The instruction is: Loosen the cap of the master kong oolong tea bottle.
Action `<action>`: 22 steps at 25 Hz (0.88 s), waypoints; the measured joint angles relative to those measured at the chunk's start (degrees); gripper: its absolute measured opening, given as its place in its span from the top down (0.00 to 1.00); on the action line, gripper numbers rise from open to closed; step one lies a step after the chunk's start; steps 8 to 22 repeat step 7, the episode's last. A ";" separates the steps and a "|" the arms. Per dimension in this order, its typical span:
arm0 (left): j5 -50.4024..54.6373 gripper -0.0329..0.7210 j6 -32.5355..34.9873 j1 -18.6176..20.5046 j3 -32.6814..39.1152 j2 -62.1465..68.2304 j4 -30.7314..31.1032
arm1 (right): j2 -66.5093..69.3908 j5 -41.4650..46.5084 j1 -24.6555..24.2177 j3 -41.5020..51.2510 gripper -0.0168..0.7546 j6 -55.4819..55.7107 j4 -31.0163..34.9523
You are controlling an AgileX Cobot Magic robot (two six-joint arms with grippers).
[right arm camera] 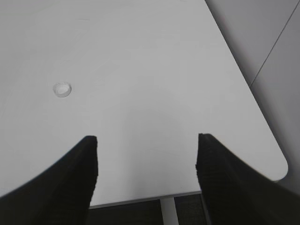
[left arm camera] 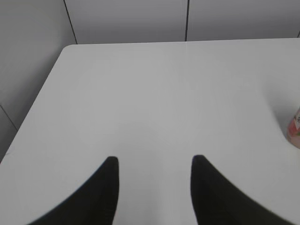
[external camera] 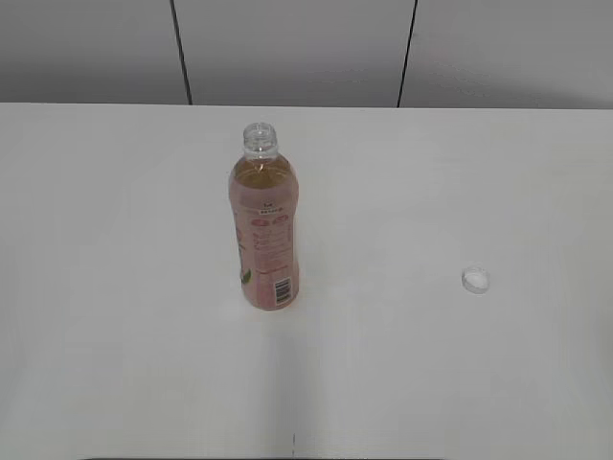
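Observation:
The master kong oolong tea bottle stands upright on the white table, its neck bare and open. A sliver of its pink label shows at the right edge of the left wrist view. The white cap lies on the table to the right of the bottle, apart from it; it also shows in the right wrist view. My left gripper is open and empty over the table, left of the bottle. My right gripper is open and empty near the table's front right edge. Neither gripper shows in the exterior view.
The table's rounded right corner and front edge lie close under my right gripper. Its left edge shows in the left wrist view. A grey panelled wall stands behind the table.

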 joint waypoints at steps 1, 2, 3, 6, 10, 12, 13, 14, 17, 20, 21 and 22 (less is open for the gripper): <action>0.00 0.54 0.00 0.01 0.00 0.00 0.00 | 0.00 -0.05 0.00 0.00 0.33 0.00 0.00; 0.00 0.54 0.00 0.14 0.00 0.00 0.00 | 0.00 -0.05 0.00 0.00 0.33 0.00 0.00; 0.00 0.55 0.00 0.20 0.00 0.00 0.00 | 0.00 -0.05 0.00 0.00 0.33 0.00 0.00; 0.00 0.56 0.00 0.20 0.00 0.00 0.00 | 0.00 -0.05 0.00 0.00 0.33 0.00 0.00; 0.00 0.57 0.00 0.20 0.00 0.00 0.00 | 0.00 -0.05 0.00 0.00 0.33 0.00 0.00; 0.00 0.57 0.00 0.20 0.00 0.00 0.00 | 0.00 -0.05 0.00 0.00 0.33 0.00 0.00; 0.00 0.57 0.00 0.20 0.00 0.00 0.00 | 0.00 -0.05 0.00 0.00 0.33 0.00 0.00; 0.00 0.57 0.00 0.20 0.00 0.00 0.00 | 0.00 -0.05 0.00 0.00 0.33 0.00 0.00; 0.00 0.57 0.00 0.20 0.00 0.00 0.00 | 0.00 -0.05 0.00 0.00 0.33 0.00 0.00; 0.00 0.57 0.00 0.20 0.00 0.00 0.00 | 0.00 -0.05 0.00 0.00 0.33 0.00 0.00; 0.00 0.57 0.00 0.20 0.00 0.00 0.00 | 0.00 -0.05 0.00 0.00 0.33 0.00 0.00; 0.00 0.57 0.00 0.20 0.00 0.00 0.00 | 0.00 -0.05 0.00 0.00 0.33 0.00 0.00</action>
